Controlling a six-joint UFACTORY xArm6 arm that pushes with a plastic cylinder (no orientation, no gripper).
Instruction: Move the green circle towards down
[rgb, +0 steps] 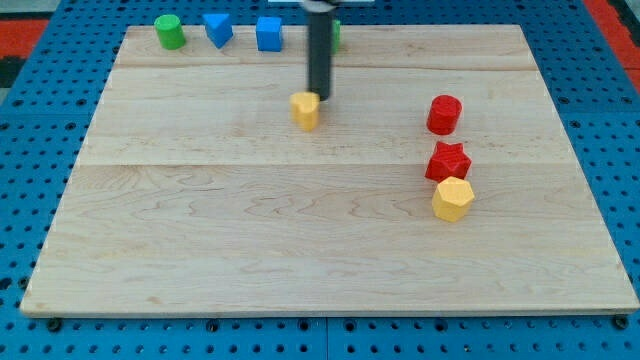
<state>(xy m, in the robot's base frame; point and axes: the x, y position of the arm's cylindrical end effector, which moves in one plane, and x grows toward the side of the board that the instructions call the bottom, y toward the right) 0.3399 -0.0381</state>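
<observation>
The green circle (169, 31) is a short green cylinder at the view's top left corner of the wooden board (300, 250). My tip (319, 97) is well to its right and lower down, touching the upper right side of a small yellow block (305, 110). The dark rod rises from there to the view's top edge. A second green block (336, 35) is mostly hidden behind the rod, its shape unclear.
A blue triangular block (218, 29) and a blue cube (268, 33) stand right of the green circle along the top edge. At the right are a red cylinder (444, 114), a red star (448, 162) and a yellow hexagon (453, 199).
</observation>
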